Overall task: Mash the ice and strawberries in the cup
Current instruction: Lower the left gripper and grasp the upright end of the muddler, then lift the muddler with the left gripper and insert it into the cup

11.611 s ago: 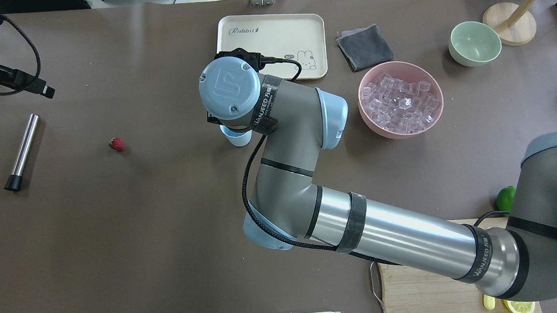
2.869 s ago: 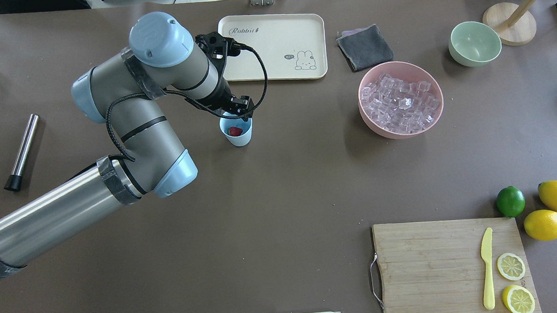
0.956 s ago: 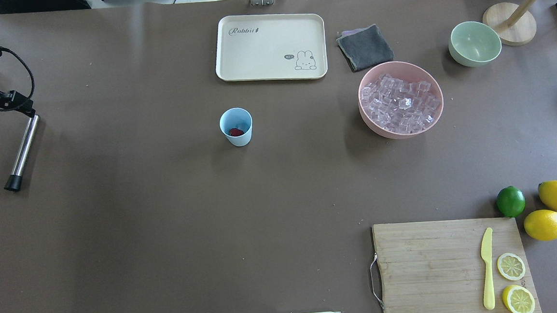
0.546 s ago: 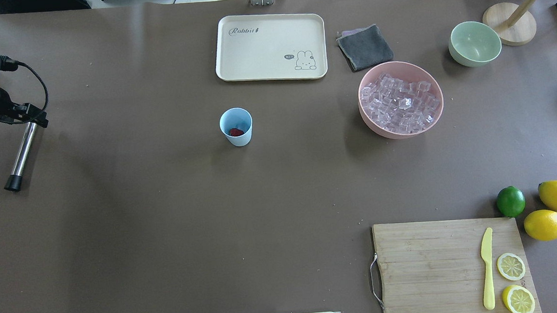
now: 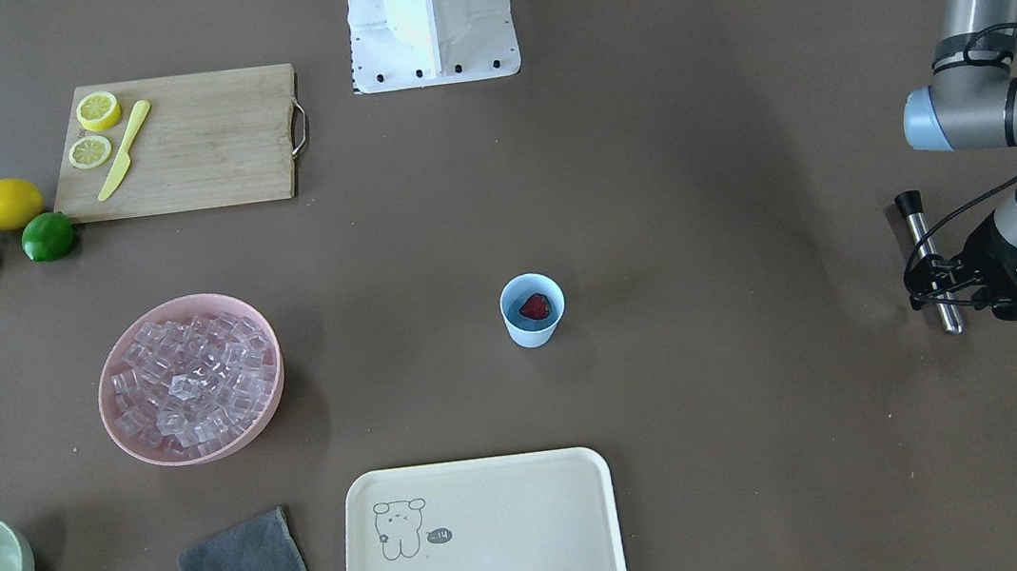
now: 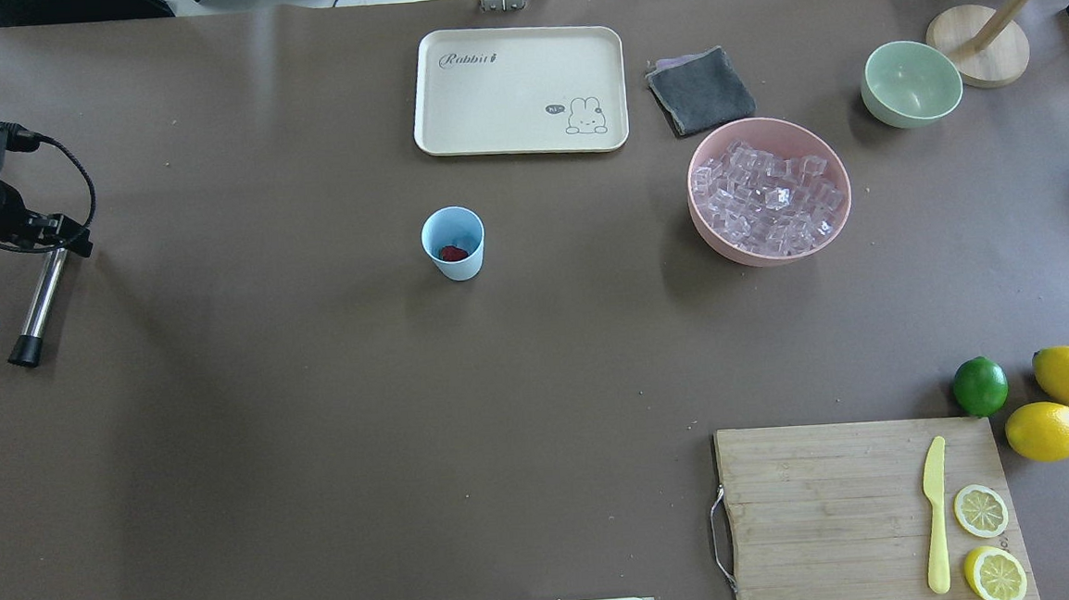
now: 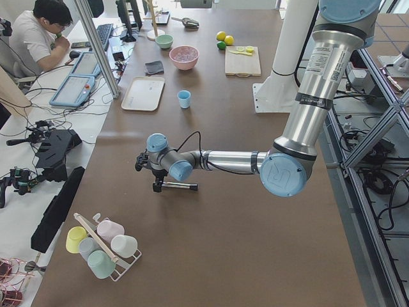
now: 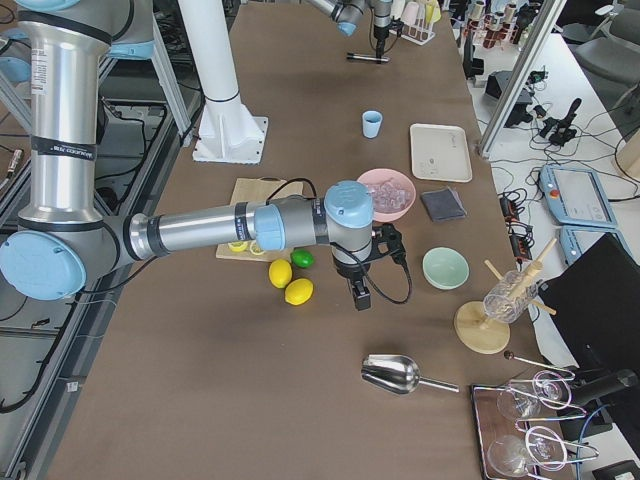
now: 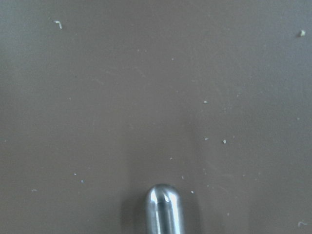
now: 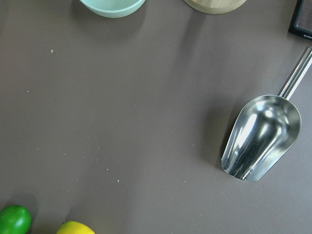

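Note:
The light blue cup (image 6: 454, 242) (image 5: 532, 310) stands upright mid-table with the red strawberry (image 6: 453, 252) (image 5: 534, 306) inside; I cannot make out ice in it. The ice (image 6: 770, 197) (image 5: 188, 375) fills the pink bowl (image 6: 697, 220) to its right. My left gripper (image 6: 62, 243) (image 5: 940, 289) is at the far left, open, straddling the far end of a metal rod (image 6: 41, 298) (image 9: 163, 207) lying flat. My right gripper (image 8: 360, 297) hovers near the lemons, seen only from the side, so I cannot tell its state.
A cream tray (image 6: 521, 87), a grey cloth (image 6: 700, 90) and a pale green bowl (image 6: 911, 82) line the far edge. A cutting board (image 6: 816, 505) with a knife and lemon slices, two lemons and a lime (image 6: 980, 385) sit near right. A metal scoop (image 10: 261, 139) lies beneath the right wrist.
The right arm left the cup. The left arm dropped the strawberry in it, then swung far left; its gripper has settled over the rod's far end.

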